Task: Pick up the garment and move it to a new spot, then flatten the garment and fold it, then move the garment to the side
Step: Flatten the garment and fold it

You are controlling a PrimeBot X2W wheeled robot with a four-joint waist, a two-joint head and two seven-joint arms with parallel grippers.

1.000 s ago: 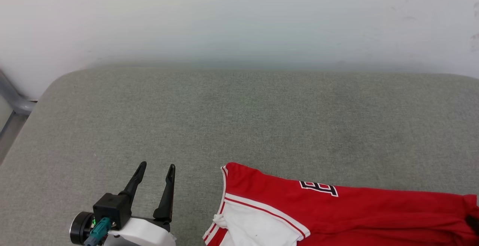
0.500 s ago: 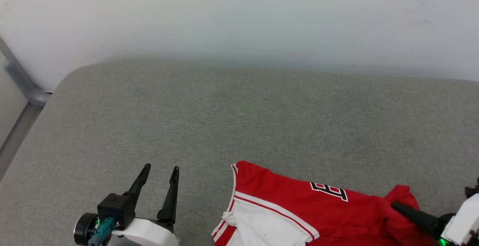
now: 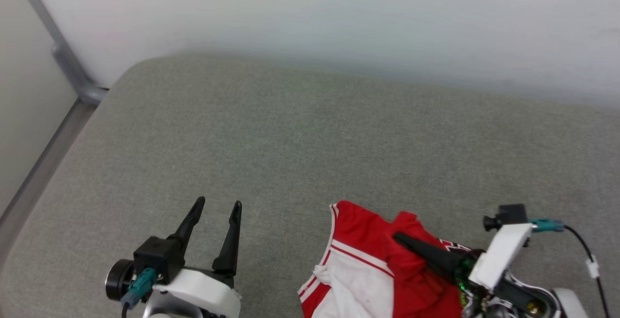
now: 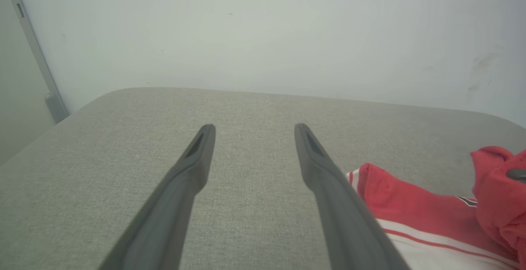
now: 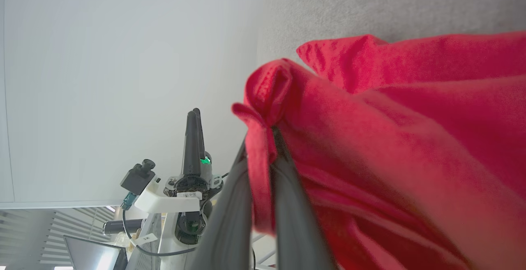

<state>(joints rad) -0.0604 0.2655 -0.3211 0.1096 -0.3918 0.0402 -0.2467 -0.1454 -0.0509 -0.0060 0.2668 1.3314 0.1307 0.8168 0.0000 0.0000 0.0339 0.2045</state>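
Observation:
The garment [image 3: 356, 243] is a red jersey with a white sleeve and striped trim, lying bunched at the near edge of the grey cushion [image 3: 310, 134]. My right gripper [image 3: 399, 236] is shut on a pinch of its red cloth, holding that part over the rest of the shirt. The right wrist view shows the garment [image 5: 390, 138] with a red fold clamped between my right gripper [image 5: 263, 138] fingertips. My left gripper [image 3: 218, 204] is held open above the cushion to the left of the shirt, nothing in it. In the left wrist view the left gripper [image 4: 254, 128] is open, with the garment [image 4: 411, 210] at lower right.
A pale wall [image 3: 339, 13] runs along the cushion's far edge. A grey metal rail [image 3: 58, 52] stands at the far left corner. The cushion's rounded left edge [image 3: 63, 173] drops off toward the rail.
The camera has swung, shifting the scene. My right gripper has come in from the right, dragging the shirt's red part leftward over itself. The left gripper stays open.

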